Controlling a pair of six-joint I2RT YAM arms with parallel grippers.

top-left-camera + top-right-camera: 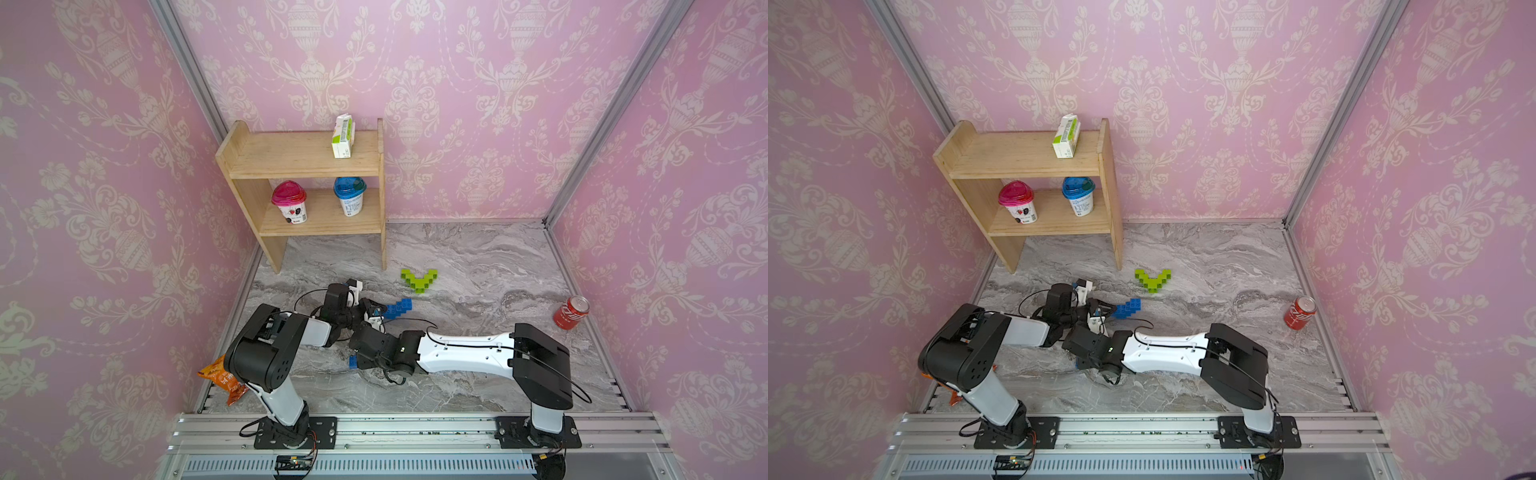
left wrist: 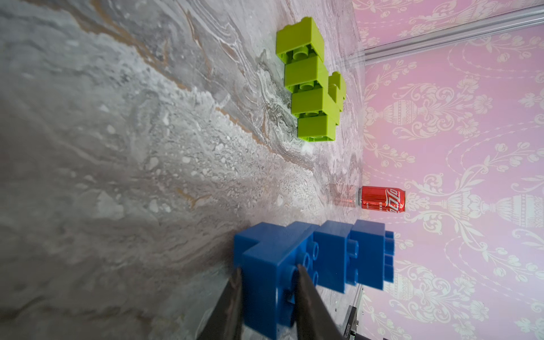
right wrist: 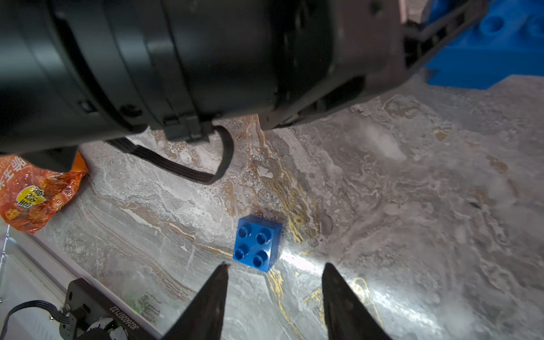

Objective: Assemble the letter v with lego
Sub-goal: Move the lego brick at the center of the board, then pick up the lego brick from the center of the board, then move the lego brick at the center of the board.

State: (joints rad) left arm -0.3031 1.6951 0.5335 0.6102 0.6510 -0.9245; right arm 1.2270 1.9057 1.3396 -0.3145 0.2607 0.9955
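The blue brick (image 3: 256, 243) lies just ahead of your right gripper (image 3: 275, 264), whose jaws are parted and empty; your left gripper (image 2: 268, 268) clamps the blue stair (image 2: 335, 250).

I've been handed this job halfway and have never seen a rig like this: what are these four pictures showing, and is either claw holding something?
Two robot arms stand on a rail at the table's front edge, each ending in a two-finger gripper. Two pictures look down from overhead; two come from wrist cameras. In view: a finished green V, a stepped blue brick row, a single blue brick, a soda can, a snack bag and a shelf. The left gripper is shut on the row's end. The right gripper is open, pointing at the single brick, holding nothing.
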